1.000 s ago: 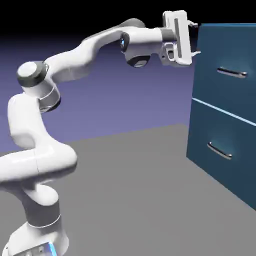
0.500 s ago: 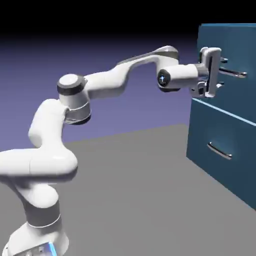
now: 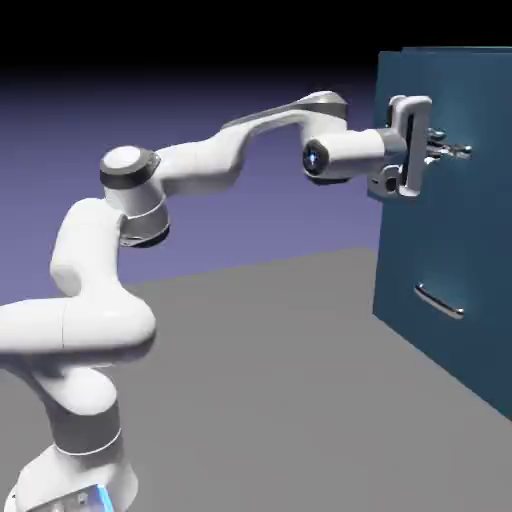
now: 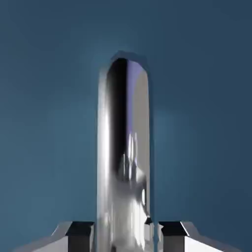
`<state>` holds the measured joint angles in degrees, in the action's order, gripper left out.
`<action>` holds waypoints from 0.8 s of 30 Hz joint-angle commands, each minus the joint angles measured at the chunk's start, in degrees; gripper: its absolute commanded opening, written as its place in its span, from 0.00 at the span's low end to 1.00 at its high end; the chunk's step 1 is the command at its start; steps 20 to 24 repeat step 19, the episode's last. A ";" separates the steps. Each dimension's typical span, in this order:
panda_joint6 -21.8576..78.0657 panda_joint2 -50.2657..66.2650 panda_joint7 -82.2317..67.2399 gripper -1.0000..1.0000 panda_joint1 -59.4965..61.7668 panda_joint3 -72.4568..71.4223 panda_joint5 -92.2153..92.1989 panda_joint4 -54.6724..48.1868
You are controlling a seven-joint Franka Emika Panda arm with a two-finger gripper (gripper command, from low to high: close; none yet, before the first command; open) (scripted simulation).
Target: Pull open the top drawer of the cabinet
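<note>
The top drawer's handle point(image 4: 124, 162) lies between the gripper's point(image 4: 126, 237) fingertips

We can read no text, label, brand, number or sign anywhere in either view.
</note>
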<state>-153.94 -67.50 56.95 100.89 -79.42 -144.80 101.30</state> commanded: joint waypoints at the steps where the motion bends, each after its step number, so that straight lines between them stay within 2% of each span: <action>1: 0.44 0.04 -0.51 0.00 -1.72 0.83 -0.29 2.14; 15: 3.41 -2.61 -3.81 0.00 -28.80 14.25 3.08 30.25; 16: 3.41 -2.61 -3.81 1.00 -28.80 14.25 3.08 30.26; 19: 2.96 -3.52 -3.57 1.00 -32.95 16.30 4.47 33.75; 24: 2.96 -3.52 -3.57 1.00 -32.95 16.30 4.47 33.75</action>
